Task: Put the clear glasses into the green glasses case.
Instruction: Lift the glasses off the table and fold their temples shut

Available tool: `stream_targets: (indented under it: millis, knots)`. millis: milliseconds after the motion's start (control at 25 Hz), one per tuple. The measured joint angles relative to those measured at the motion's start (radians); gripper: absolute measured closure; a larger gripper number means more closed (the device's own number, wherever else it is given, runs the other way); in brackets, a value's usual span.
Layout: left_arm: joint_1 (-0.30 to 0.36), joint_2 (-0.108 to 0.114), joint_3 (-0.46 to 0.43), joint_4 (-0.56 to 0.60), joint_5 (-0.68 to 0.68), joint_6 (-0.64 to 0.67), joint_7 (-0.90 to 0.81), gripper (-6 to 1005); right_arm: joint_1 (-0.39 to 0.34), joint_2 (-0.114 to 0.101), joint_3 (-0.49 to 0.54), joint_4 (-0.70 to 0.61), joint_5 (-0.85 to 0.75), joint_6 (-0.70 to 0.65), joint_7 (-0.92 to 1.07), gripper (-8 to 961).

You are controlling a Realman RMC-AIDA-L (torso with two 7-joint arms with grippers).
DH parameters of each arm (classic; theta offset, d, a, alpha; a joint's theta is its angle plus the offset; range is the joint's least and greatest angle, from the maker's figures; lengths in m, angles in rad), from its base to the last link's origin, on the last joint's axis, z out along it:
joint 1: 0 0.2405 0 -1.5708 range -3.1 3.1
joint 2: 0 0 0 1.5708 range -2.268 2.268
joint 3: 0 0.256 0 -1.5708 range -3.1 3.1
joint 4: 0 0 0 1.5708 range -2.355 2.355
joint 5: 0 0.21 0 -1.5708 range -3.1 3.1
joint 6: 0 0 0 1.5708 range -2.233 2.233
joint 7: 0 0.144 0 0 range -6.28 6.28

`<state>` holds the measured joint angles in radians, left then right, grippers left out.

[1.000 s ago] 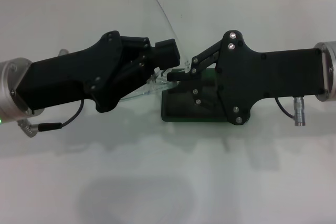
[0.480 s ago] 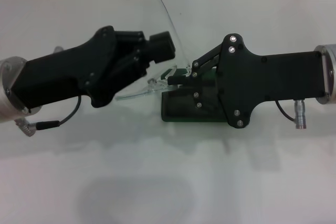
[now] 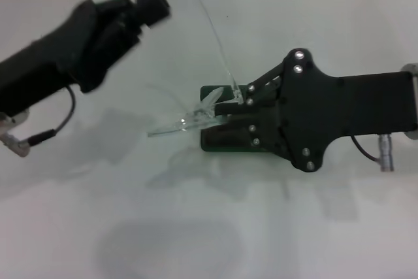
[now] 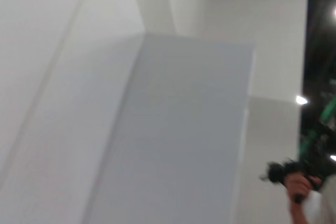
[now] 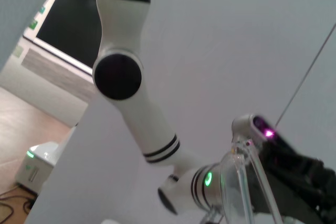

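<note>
Head view, table: a plain white tabletop [image 3: 215,227] carries everything.
Head view, case: the dark green rectangular hard glasses case [image 3: 212,140] lies near the table's middle, mostly covered by the right arm's black gripper; only the end toward the robot's left shows.
Head view, glasses: the colourless transparent plastic safety glasses [image 3: 189,121] are held tilted in the air above the case's exposed end, the front part sticking out past the case over the table, one clear curved arm rising up and away toward the far edge.
Head view, right gripper: the black right gripper [image 3: 230,104] reaches in from the right, above the case; its fingers are pinched on the glasses at the hinge end of that raised arm.
Head view, left gripper: the black left gripper [image 3: 140,11] is lifted at the far left, well apart from the glasses and case; whether its fingers are spread or closed cannot be told.
Left wrist view: only pale walls and a distant person; no gripper, glasses or case.
Right wrist view: a clear curved arm of the glasses [image 5: 252,182] stands close to the lens, with the left arm's white links and dark gripper behind it.
</note>
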<state>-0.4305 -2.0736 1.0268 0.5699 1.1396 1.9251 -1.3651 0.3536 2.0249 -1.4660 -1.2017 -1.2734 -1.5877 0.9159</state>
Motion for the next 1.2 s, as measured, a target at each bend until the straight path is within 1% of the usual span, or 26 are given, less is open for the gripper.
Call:
stream_targets:
  millis: [120, 200, 240, 400, 520, 680, 840, 1040, 1200]
  knots:
    - [0.004, -0.004, -0.048, -0.027, -0.004, -0.002, 0.019, 950, -0.019, -0.002, 0.005, -0.002, 0.039, -0.029, -0.031, 902]
    - [0.005, -0.005, -0.062, -0.037, -0.004, -0.004, 0.025, 951, -0.026, -0.003, 0.007, 0.000, 0.069, -0.061, -0.055, 904]
    - [0.006, -0.005, -0.086, -0.063, -0.003, -0.008, 0.035, 951, -0.027, -0.004, 0.007, 0.003, 0.087, -0.085, -0.067, 904]
    - [0.003, -0.001, -0.105, -0.093, 0.004, -0.010, 0.040, 950, -0.028, -0.005, 0.008, 0.006, 0.122, -0.156, -0.082, 904]
    - [-0.009, -0.001, -0.100, -0.095, 0.013, -0.011, 0.037, 950, -0.023, -0.005, 0.009, 0.005, 0.128, -0.184, -0.082, 904]
    - [-0.039, -0.009, -0.097, -0.097, 0.043, -0.009, 0.028, 951, -0.007, -0.001, -0.005, 0.020, 0.131, -0.193, -0.084, 904]
    - [-0.058, -0.014, -0.080, -0.107, 0.047, -0.007, 0.027, 950, 0.044, 0.002, -0.043, 0.093, 0.157, -0.194, -0.099, 904]
    - [-0.072, -0.014, -0.030, -0.111, 0.034, 0.000, 0.027, 951, 0.101, 0.001, -0.063, 0.196, 0.182, -0.195, -0.121, 904]
    - [-0.073, -0.014, -0.019, -0.112, 0.031, 0.023, 0.027, 951, 0.115, 0.001, -0.066, 0.238, 0.200, -0.195, -0.132, 904]
